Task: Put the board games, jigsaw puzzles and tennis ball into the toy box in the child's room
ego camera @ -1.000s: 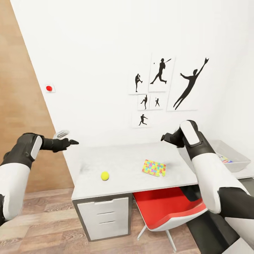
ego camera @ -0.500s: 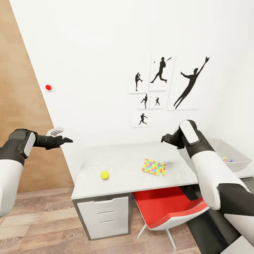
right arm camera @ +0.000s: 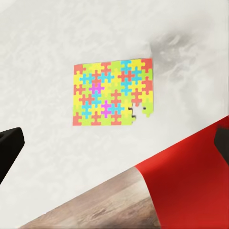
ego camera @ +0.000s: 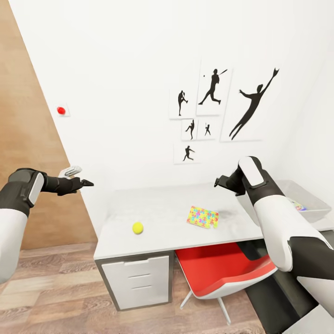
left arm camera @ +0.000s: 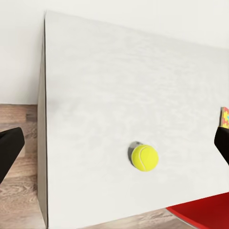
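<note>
While raised, both arms above the table point(ego camera: 167, 208).

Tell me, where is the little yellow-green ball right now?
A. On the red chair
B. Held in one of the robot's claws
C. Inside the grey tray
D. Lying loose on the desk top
D: the tennis ball rests alone on the table, apart from the jigsaw puzzle, while the left gripper hangs in the air beside the desk.

Left arm point(ego camera: 28, 190) has swung outward; camera has tilted slightly upward.
</note>
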You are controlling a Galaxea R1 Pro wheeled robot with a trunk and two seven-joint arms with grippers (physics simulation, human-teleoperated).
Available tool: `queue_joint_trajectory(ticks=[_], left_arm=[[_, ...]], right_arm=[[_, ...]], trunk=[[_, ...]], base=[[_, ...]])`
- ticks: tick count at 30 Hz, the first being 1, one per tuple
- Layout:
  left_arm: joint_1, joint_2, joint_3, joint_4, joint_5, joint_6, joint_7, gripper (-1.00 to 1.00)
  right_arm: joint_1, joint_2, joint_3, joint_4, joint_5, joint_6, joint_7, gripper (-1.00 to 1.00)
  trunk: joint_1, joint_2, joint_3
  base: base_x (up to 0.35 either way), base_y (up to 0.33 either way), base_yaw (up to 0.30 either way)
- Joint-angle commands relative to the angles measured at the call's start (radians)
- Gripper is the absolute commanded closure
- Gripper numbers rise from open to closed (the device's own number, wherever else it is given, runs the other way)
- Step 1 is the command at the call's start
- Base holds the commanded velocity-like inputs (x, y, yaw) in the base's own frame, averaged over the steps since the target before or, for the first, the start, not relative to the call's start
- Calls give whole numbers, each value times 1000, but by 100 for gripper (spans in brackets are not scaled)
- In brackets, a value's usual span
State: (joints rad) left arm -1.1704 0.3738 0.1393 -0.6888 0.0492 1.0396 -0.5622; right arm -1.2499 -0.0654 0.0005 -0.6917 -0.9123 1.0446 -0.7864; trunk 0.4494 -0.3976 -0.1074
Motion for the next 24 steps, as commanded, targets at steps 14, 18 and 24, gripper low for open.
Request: queue_joint_trajectory(ticks=[14, 18, 24], left_arm=[[-6, 34, -16, 0, 5, 8, 1, -100], [-6, 35, -19, 0, 5, 8, 1, -100], [-6, 36, -20, 0, 5, 8, 1, -100]], right_arm=[[-6, 1, -10, 20, -11, 3, -7, -100], [-6, 1, -10, 20, -11, 3, -7, -100], [-6, 2, -10, 20, -11, 3, -7, -100]], trunk=[[1, -2, -26], [1, -2, -32], [1, -2, -42]], base=[[0, 0, 0], [0, 0, 0], [35, 13, 0]])
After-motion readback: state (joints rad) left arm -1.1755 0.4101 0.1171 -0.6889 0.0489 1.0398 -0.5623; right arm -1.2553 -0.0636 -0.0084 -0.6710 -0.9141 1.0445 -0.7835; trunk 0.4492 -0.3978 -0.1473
